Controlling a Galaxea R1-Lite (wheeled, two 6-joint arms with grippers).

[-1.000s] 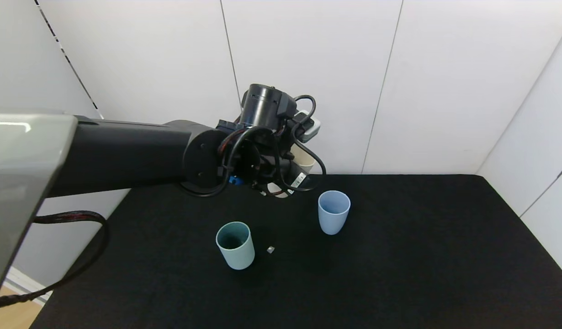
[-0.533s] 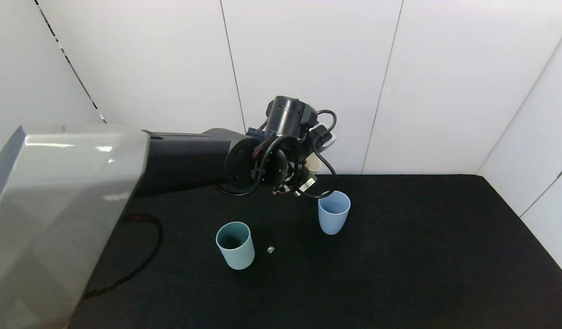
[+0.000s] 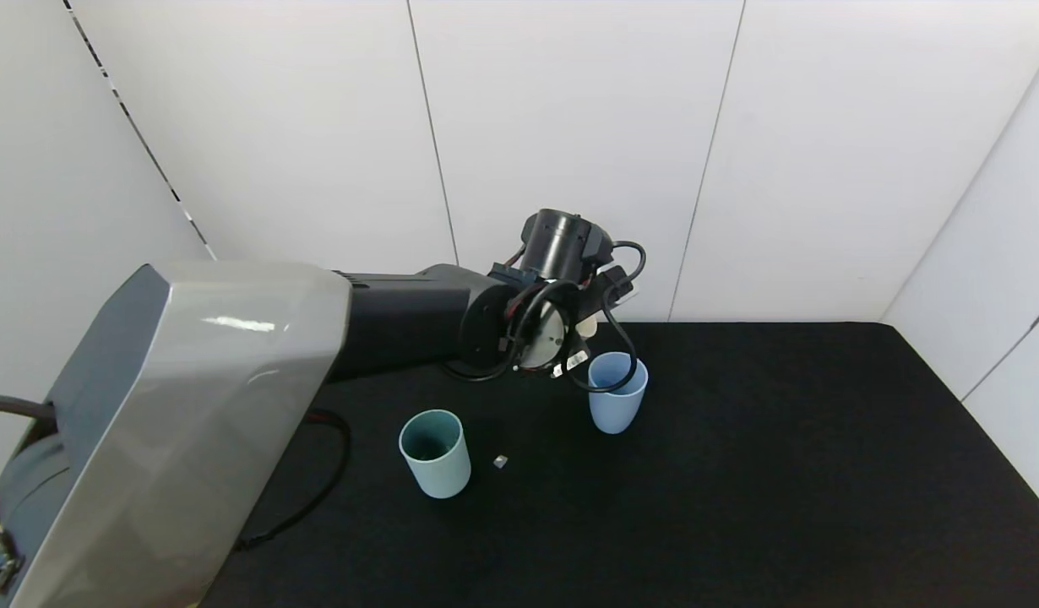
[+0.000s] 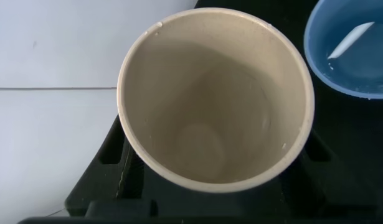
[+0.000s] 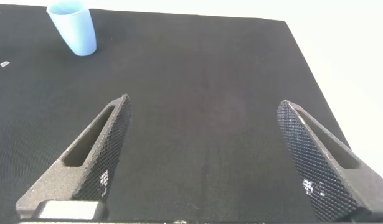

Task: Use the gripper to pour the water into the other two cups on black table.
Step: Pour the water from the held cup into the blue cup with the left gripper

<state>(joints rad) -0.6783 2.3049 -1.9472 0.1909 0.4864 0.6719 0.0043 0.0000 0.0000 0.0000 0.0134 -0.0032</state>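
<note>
My left gripper (image 3: 573,331) is shut on a beige cup (image 4: 216,99) and holds it just above and behind the rim of the light blue cup (image 3: 617,397). The left wrist view looks straight into the beige cup, and the light blue cup (image 4: 353,50) beside it has a shine of water inside. In the head view only a sliver of the beige cup (image 3: 585,323) shows behind the wrist and cables. The teal-green cup (image 3: 435,452) stands upright on the black table (image 3: 739,490), nearer and to the left. My right gripper (image 5: 203,162) is open and empty, held well above the table's height, out of the head view.
A small grey bit (image 3: 500,461) lies between the two cups. White walls close the table's back and right side. The light blue cup (image 5: 73,28) and the grey bit (image 5: 4,63) also show far off in the right wrist view.
My left arm has moved right and down with the beige cup, from behind the teal-green cup to the light blue cup's rim. The two cups on the table have not moved.
</note>
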